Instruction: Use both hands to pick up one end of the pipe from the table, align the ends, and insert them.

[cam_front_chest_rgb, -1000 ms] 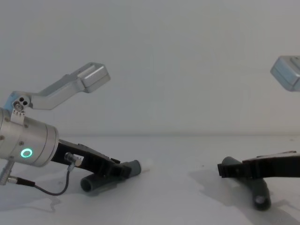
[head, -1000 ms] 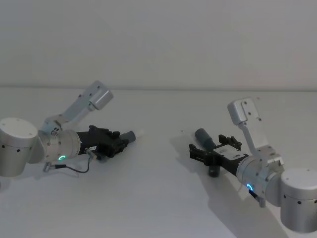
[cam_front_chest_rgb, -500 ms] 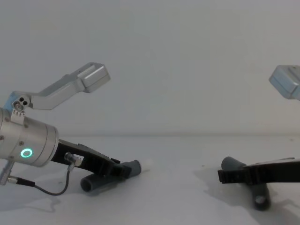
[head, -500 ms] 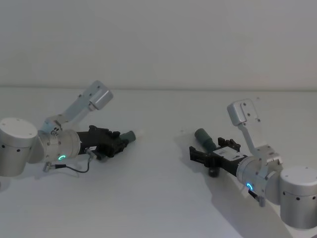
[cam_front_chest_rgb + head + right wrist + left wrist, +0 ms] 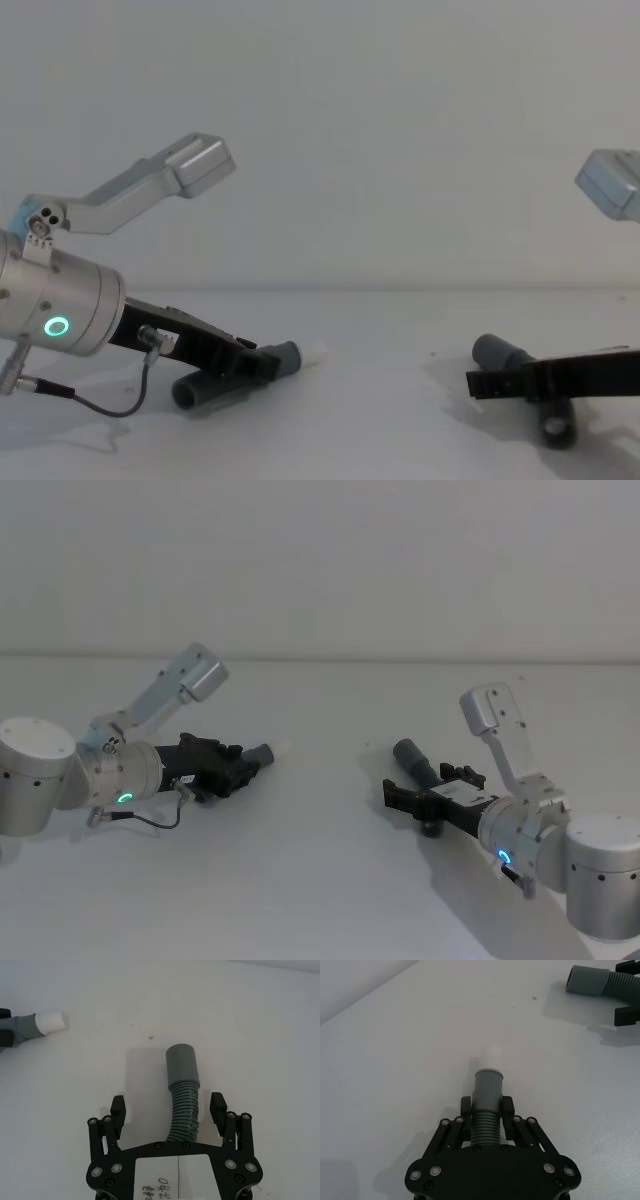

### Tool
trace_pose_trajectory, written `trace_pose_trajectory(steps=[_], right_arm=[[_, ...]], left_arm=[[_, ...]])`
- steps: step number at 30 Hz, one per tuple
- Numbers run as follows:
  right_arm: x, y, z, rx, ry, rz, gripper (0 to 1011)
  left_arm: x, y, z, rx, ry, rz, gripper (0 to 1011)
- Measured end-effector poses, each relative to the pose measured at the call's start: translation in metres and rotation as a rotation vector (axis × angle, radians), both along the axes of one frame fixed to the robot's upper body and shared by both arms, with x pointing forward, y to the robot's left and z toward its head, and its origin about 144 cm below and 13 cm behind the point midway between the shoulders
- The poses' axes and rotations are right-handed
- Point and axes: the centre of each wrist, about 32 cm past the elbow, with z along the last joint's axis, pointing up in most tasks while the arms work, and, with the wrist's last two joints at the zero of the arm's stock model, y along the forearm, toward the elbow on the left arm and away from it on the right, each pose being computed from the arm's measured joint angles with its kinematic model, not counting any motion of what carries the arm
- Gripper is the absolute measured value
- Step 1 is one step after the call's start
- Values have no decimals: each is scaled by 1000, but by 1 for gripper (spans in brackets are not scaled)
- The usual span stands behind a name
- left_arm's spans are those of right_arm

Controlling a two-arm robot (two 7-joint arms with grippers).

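Plain-cuffed hose lies inside the spread right tool (touching neither finger) on the surface; left tool pinches white-tipped hose.

Soft even light, seemingly overhead, casts faint shadows on the table.

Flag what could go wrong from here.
1. The right gripper is open around the plain-cuff hose, which sits off-centre between its fingers; closing may nudge or roll it instead of clamping squarely.
2. The left gripper is shut on the ribbed section of the white-tipped hose, behind its cuff; that part may flex when pushed, throwing the white tip off line.
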Motion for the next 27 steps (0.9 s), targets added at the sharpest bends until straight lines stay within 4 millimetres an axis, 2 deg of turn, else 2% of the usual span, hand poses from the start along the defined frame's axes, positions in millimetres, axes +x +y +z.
trace_pose_trajectory(steps=[11, 18, 19, 21, 24, 25, 27], right_arm=[[1, 0, -1, 9, 13, 1, 998], [1, -1, -1, 11, 17, 1, 866], [1, -1, -1, 11, 17, 1, 807], [1, -1, -1, 12, 18, 1, 771], [1, -1, -1, 13, 19, 2, 660], [1, -1, -1, 13, 19, 2, 660], [1, -1, -1, 13, 19, 2, 553]], left_arm=[[0, 0, 0, 0, 0, 0, 347], [0, 0, 0, 0, 0, 0, 347], [0, 0, 0, 0, 0, 0, 347], [0, 0, 0, 0, 0, 0, 347], [0, 0, 0, 0, 0, 0, 347], [0, 0, 0, 0, 0, 0, 347], [0, 0, 0, 0, 0, 0, 347]])
